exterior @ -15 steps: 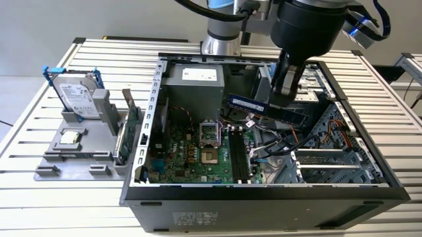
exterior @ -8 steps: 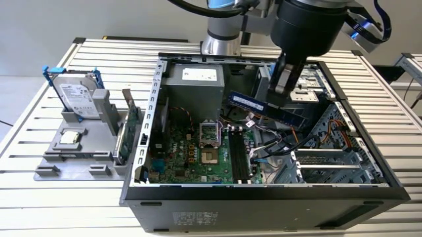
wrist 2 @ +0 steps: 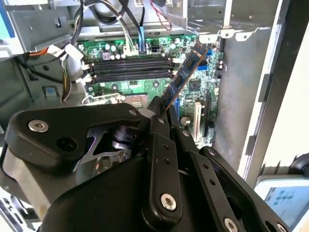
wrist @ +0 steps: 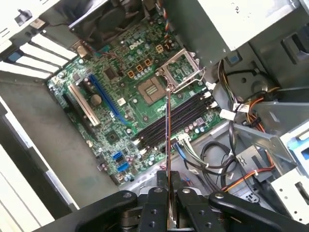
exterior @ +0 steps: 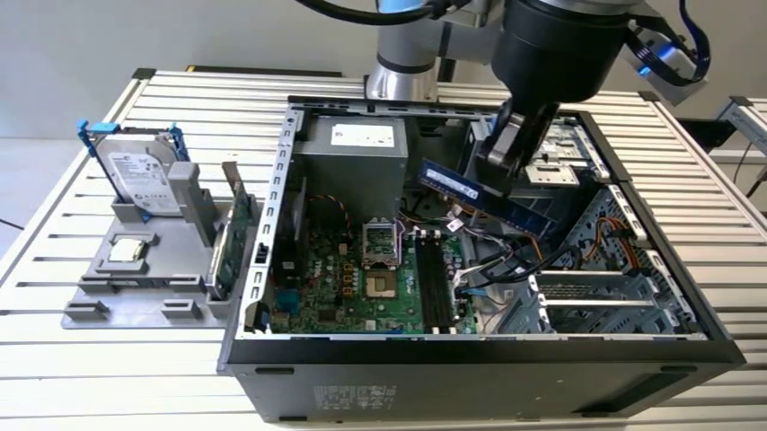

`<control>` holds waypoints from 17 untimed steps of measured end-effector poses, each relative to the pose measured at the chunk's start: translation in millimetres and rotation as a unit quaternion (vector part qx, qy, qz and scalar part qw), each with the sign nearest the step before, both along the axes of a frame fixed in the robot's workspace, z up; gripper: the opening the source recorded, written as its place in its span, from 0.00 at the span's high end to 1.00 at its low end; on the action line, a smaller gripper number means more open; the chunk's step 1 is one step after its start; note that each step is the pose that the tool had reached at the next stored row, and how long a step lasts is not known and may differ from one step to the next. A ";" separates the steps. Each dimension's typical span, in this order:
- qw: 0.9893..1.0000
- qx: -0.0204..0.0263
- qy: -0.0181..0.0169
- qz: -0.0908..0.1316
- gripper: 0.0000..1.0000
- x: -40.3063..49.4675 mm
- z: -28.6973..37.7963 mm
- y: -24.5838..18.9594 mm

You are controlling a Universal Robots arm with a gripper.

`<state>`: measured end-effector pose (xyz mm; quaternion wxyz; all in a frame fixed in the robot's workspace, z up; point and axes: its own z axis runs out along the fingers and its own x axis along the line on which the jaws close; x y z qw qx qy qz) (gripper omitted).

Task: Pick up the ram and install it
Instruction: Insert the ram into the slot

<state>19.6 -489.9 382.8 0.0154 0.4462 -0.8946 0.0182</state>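
Observation:
The ram [exterior: 480, 193] is a long dark blue stick held tilted in the air above the open computer case [exterior: 480, 350]. My gripper [exterior: 497, 171] is shut on its upper edge. In the first wrist view the ram [wrist: 167, 135] shows edge-on, rising from between the fingers [wrist: 158, 193] of my gripper [wrist: 168, 182] and lying over the black memory slots [wrist: 186, 110]. In the second wrist view the ram [wrist 2: 186, 72] slants out from the gripper [wrist 2: 161, 110] beside the empty slots [wrist 2: 130, 67]. On the motherboard the slots [exterior: 434, 283] lie below and toward the exterior view's left of the stick.
A grey stand [exterior: 144, 287] outside the case holds a silver hard drive in a blue frame [exterior: 138, 166], a green expansion card [exterior: 240, 224] and a small chip [exterior: 129, 251]. Inside are the processor socket [exterior: 377, 242], power supply [exterior: 354, 148], loose cables [exterior: 504, 265] and drive cage [exterior: 599, 305].

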 end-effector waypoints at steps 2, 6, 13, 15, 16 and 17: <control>1.000 0.000 0.000 -0.017 1.00 0.0 0.0 0.0; 0.999 0.000 0.000 -0.051 1.00 0.0 0.0 0.0; 0.994 0.000 0.000 -0.111 1.00 0.0 0.0 0.0; 0.992 0.000 0.000 -0.128 1.00 0.0 0.0 0.0; 0.991 0.000 0.000 -0.136 1.00 0.0 0.0 0.0; 0.989 0.000 0.000 -0.145 1.00 0.0 0.0 0.0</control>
